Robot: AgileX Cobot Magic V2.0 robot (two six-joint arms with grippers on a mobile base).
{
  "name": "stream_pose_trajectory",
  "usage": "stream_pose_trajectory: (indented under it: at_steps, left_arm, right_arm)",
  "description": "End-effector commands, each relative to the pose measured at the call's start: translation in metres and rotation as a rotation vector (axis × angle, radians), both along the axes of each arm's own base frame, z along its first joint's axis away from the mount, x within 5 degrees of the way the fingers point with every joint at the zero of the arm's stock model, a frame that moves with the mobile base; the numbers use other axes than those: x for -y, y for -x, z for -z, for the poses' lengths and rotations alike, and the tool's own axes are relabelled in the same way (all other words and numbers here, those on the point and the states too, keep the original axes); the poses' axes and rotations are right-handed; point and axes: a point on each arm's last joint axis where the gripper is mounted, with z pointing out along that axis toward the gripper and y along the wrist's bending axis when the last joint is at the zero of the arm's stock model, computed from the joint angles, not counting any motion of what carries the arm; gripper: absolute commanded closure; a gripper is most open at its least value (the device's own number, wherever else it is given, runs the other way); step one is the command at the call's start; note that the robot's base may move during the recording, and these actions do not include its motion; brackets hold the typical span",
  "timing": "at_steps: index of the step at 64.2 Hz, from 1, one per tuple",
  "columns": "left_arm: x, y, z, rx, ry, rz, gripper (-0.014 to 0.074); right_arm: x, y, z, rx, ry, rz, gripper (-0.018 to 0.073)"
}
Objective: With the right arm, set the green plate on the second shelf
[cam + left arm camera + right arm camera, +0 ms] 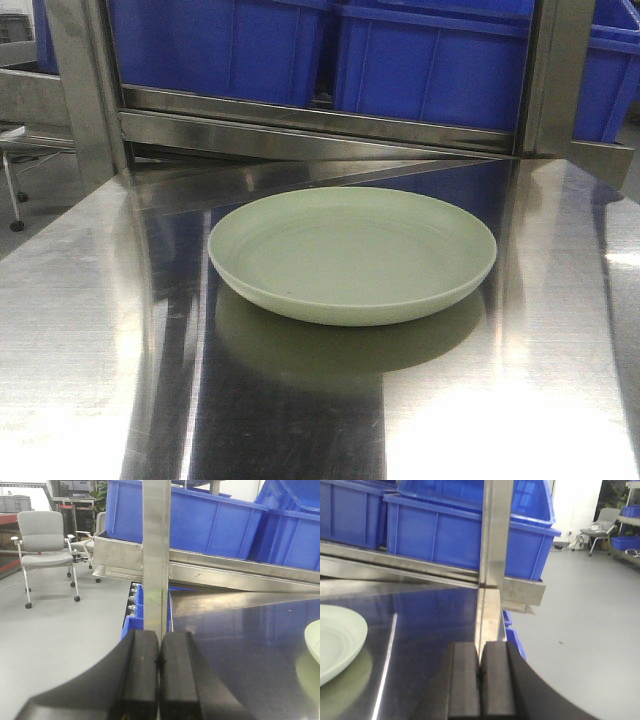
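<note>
The green plate (352, 252) lies flat in the middle of the steel shelf surface (90, 330), round and shallow with faint rings. Its rim also shows at the right edge of the left wrist view as the green plate (314, 640) and at the left edge of the right wrist view as the green plate (337, 640). My left gripper (159, 652) is shut with nothing in it, off to the plate's left near an upright post. My right gripper (480, 662) is shut and empty, to the plate's right by another post. Neither gripper appears in the front view.
Blue plastic bins (430, 55) fill the steel rack level behind the plate. Upright steel posts (156, 555) (495, 540) stand at both sides of the shelf. Office chairs (46, 545) stand on the grey floor to the left; another chair (600, 527) stands far right.
</note>
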Motion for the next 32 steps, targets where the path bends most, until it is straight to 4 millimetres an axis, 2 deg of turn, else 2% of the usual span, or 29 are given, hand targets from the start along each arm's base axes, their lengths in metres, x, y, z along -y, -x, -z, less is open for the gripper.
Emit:
stream_pose_trajectory:
  at_steps: [1,7,23,32]
  left_arm:
    - [0.000,0.000,0.005,0.059,0.020,-0.002,0.0466]
    - [0.000,0.000,0.005,0.059,0.020,-0.002,0.0466]
    - [0.000,0.000,0.005,0.059,0.020,-0.002,0.0466]
    - [0.000,0.000,0.005,0.059,0.020,-0.002,0.0466]
  right_arm:
    - [0.001,0.004,-0.019,0.169,0.003,0.014,0.0510]
    - [0.001,0.005,-0.024,0.224,0.004,0.018,0.0510]
    - [0.003,0.019,-0.053,0.540,-0.064,0.015,0.0510]
    - [0.003,0.036,-0.090,0.742,-0.060,0.007,0.0510]
